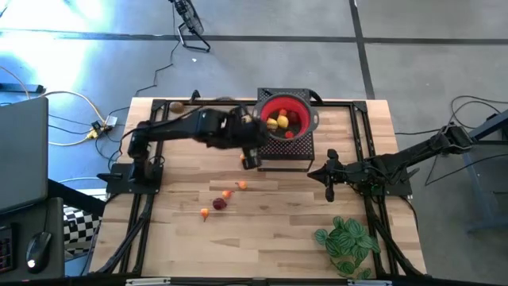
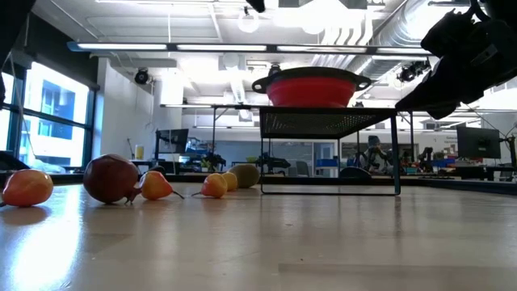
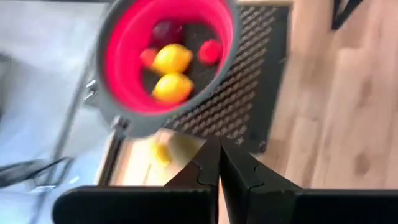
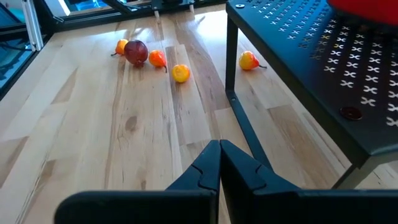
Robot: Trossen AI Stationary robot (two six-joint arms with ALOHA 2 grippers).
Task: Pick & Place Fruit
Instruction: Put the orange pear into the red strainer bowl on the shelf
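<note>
Where mounted on the black mesh stand [image 1: 295, 148] at the back of the wooden bench [image 1: 262, 230]: red bowl [image 1: 286, 116], holding two yellow fruits [image 3: 171, 71], one small red fruit [image 3: 210, 51], one orange-red fruit [image 3: 148, 57] and one dark red fruit [image 3: 165, 30]

Loose on the bench in front of the stand, toward the left arm's side: dark red fruit [image 1: 219, 204], orange fruit [image 1: 205, 213] just beside it, second orange fruit [image 1: 227, 194] close on its other side, yellow-orange fruit [image 1: 242, 185] a little nearer the stand. Same group in the right wrist view: dark red [image 4: 136, 51], two orange [image 4: 121, 46] [image 4: 157, 58], yellow-orange [image 4: 180, 73]

Beside the stand's leg: one yellow-red fruit [image 4: 249, 60]. At the back left corner of the bench: one brownish fruit [image 1: 178, 105]

Left end effector [image 1: 251, 161]: at the stand's front left corner, beside the bowl; fingers [image 3: 208, 168] pressed together, nothing between them

Right end effector [image 1: 330, 191]: waiting over the right side of the bench, well apart from the loose fruit; fingers [image 4: 208, 163] together, holding nothing

Other: green leafy plant [image 1: 347, 242] at the front right of the bench
</note>
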